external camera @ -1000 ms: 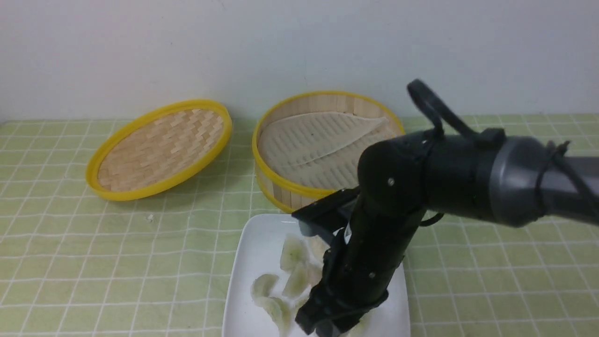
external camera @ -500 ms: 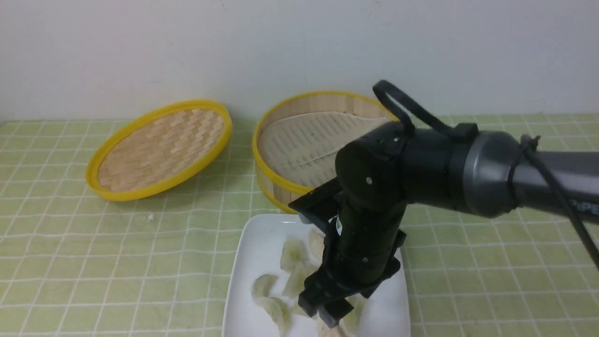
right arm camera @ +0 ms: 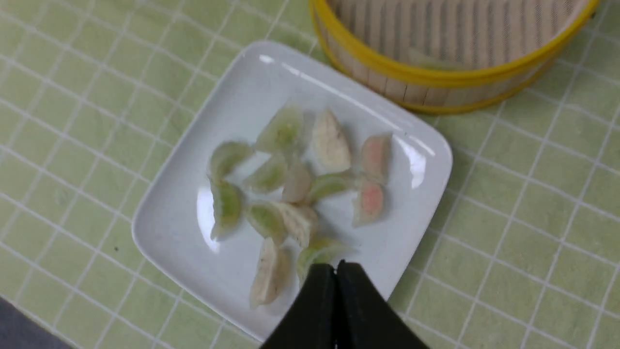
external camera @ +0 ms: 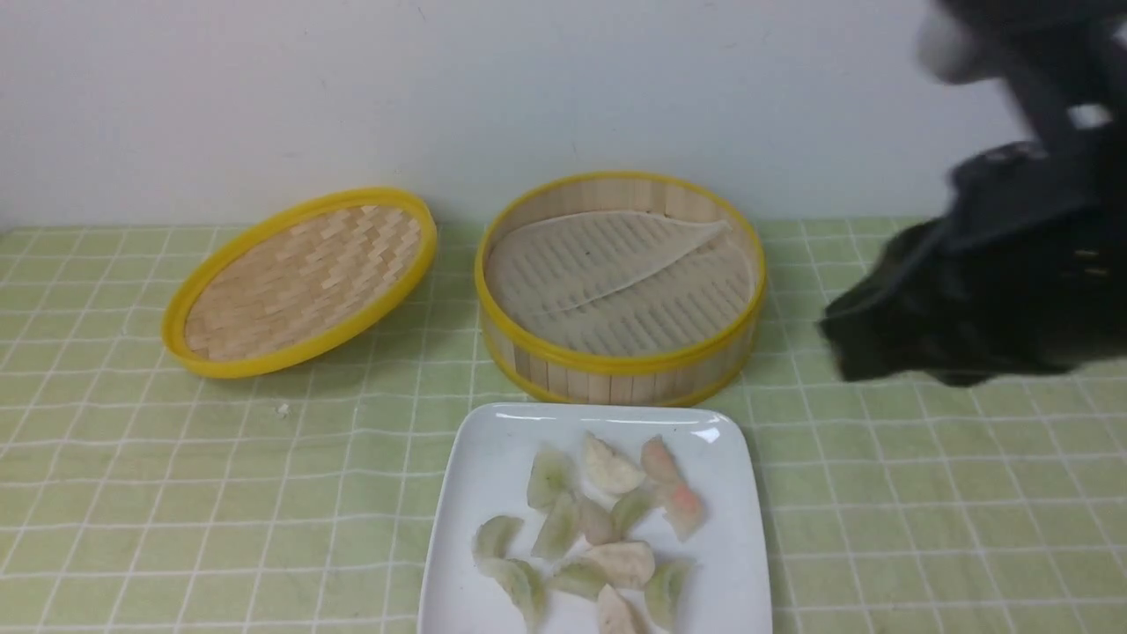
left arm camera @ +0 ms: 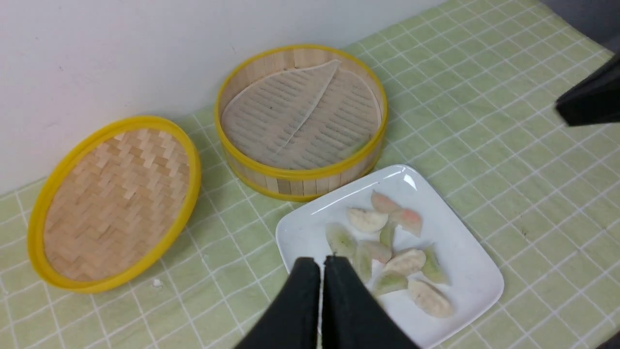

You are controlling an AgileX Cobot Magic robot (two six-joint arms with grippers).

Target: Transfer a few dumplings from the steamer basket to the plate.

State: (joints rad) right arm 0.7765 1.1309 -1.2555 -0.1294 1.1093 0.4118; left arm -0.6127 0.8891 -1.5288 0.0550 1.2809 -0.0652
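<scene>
Front view of the bench [external camera: 176,493]. The steamer basket [external camera: 616,363] stood at centre, its floor showing the pale ribbed liner [external camera: 616,273] and a pale green dumpling by the near rim, with the woven lid [external camera: 299,282] at its 9 o'clock and the plate [external camera: 493,449] just beside it at its 6 o'clock. The cream-white dumplings [external camera: 623,563] lay on the plate in a loose cluster, mixed with green-tinted pieces [external camera: 550,475] and pink-tinted pieces [external camera: 682,509]; some touched one another. The right arm [external camera: 986,299] appeared as a motion-blurred dark mass at the basket's 3 o'clock, well apart from the plate. In the right wrist view the right gripper [right arm camera: 336,265] hung above the plate's near edge with its jaws pressed together on nothing. In the left wrist view the left gripper [left arm camera: 322,261] was likewise closed and empty, above the scene. The placing step appeared complete, but a dumpling could still be made out in the basket, so the transfer was probably unfinished. The next move likely called for carrying the right arm to the basket for that dumpling, without brushing the basket rim or plate.
</scene>
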